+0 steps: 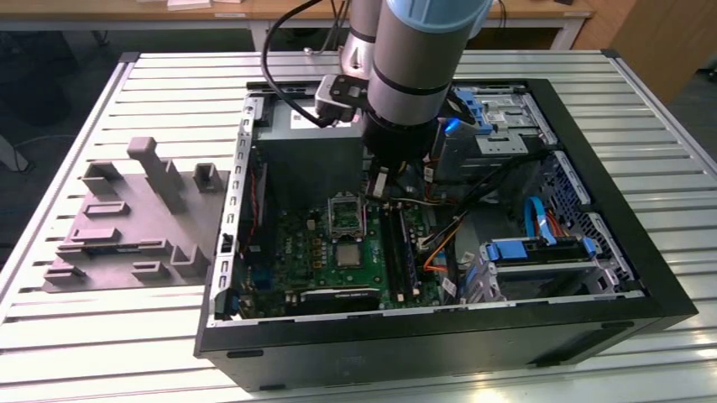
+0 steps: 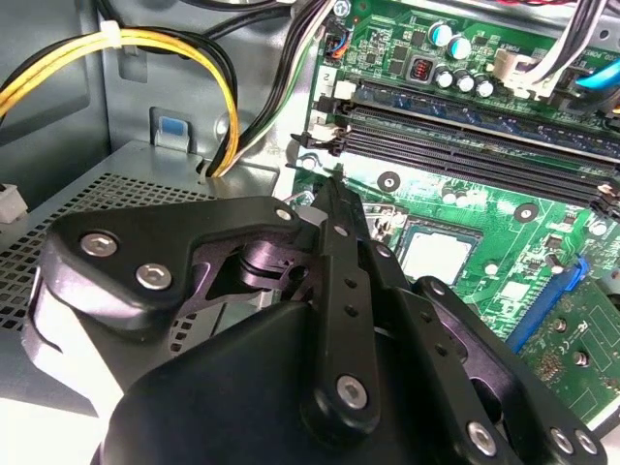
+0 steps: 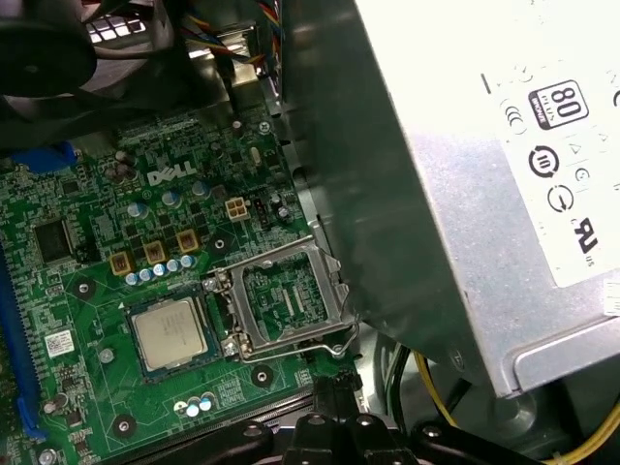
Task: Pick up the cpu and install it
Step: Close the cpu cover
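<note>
The cpu [image 3: 172, 332] is a small pale silvery square lying flat in its seat on the green motherboard; it also shows in the second wrist view [image 2: 436, 254] and the exterior view [image 1: 348, 254]. Beside it, the metal socket frame [image 3: 289, 300] stands flipped open, toward the grey power supply box [image 3: 465, 194]. My gripper [image 1: 384, 197] hangs inside the case, above the board near the frame and the memory slots [image 2: 465, 136]. Its black fingers [image 2: 336, 208] come together at the tip and hold nothing. The cpu lies apart from them.
The open black PC case [image 1: 627, 277] lies on a slatted white table. Yellow and black cables [image 2: 223, 107] run by the power supply. Blue drive brackets [image 1: 538, 250] and an orange cable sit at the exterior view's right. A grey fixture block [image 1: 134, 218] stands outside the case at the left.
</note>
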Robot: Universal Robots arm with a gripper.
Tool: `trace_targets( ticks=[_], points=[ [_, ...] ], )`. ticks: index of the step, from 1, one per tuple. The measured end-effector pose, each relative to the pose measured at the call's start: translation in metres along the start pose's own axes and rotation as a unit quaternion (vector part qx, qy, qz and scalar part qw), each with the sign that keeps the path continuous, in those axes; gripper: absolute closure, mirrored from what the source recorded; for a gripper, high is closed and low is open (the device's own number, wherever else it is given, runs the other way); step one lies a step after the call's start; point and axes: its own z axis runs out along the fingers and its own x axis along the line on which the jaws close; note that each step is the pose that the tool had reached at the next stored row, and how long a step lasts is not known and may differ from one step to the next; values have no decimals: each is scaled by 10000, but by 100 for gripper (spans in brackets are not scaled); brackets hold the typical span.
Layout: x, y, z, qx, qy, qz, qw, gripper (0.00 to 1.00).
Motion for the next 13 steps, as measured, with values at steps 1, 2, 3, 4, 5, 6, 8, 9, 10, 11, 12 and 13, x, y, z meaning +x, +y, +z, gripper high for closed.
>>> trace_targets(
  ticks=[1,2,3,4,5,6,8,9,10,11,12,13],
  points=[
    [0,0,0,0,0,0,10000,89],
    [0,0,0,0,0,0,10000,89],
    [0,0,0,0,0,1,10000,89],
    [0,0,0,0,0,1,10000,89],
    [0,1,0,0,0,1,10000,89],
    [0,1,0,3,-1,6,10000,89],
    [1,2,5,14,-13,58,10000,89],
    [2,2,8,22,-24,99,9999,89],
    [3,5,12,26,-36,121,9999,89],
    [8,16,15,26,-60,120,9999,89],
    [11,25,19,21,-101,116,9999,89],
    [15,37,21,6,-160,112,9998,89]
  ],
)
